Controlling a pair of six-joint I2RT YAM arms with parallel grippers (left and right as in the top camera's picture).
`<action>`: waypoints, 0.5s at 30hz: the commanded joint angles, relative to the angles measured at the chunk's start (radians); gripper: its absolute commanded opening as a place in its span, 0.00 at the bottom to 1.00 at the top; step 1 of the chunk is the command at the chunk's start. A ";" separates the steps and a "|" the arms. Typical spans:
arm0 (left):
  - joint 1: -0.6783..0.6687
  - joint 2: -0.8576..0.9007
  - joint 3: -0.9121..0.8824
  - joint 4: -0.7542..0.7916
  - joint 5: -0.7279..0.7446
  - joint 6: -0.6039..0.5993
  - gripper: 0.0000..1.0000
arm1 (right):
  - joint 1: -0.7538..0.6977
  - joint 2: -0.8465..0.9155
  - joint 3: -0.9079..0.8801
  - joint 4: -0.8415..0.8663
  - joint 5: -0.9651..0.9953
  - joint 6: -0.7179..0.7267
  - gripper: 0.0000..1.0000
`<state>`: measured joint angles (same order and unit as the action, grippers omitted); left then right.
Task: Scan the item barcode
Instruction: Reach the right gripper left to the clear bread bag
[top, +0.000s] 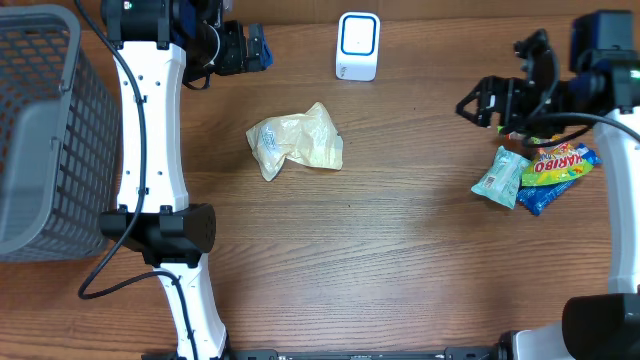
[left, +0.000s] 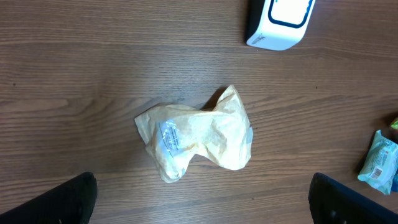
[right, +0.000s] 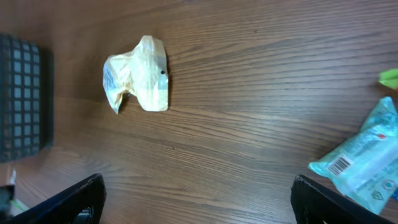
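A crumpled pale yellow packet (top: 295, 142) (left: 196, 137) (right: 137, 74) lies mid-table with a small printed label on its left side. The white barcode scanner (top: 357, 46) (left: 280, 22) stands at the back, behind the packet. My left gripper (top: 255, 48) (left: 202, 208) hovers open at the back left, apart from the packet, nothing between its fingers. My right gripper (top: 480, 103) (right: 199, 205) is open and empty at the right, high above the table near a teal packet (top: 500, 177) (right: 364, 155) that shows a barcode. A green and yellow Haribo bag (top: 560, 168) lies beside the teal one.
A grey mesh basket (top: 40, 130) (right: 22, 99) fills the table's left edge. The left arm's white links (top: 150, 150) and black base joint stand between basket and yellow packet. The teal packet (left: 379, 163) shows at the right edge of the left wrist view.
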<state>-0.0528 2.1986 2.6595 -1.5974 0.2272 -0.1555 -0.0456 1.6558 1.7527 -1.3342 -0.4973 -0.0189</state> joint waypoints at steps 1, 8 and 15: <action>-0.013 -0.028 0.000 0.001 -0.002 -0.006 1.00 | 0.053 -0.016 0.021 0.025 0.091 0.072 0.95; -0.013 -0.028 0.000 0.001 -0.002 -0.006 1.00 | 0.134 -0.009 0.021 0.075 0.160 0.140 0.95; -0.013 -0.028 0.000 0.001 -0.002 -0.006 1.00 | 0.158 0.030 0.021 0.096 0.188 0.180 0.95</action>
<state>-0.0528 2.1986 2.6595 -1.5974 0.2272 -0.1555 0.1055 1.6600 1.7527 -1.2469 -0.3286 0.1383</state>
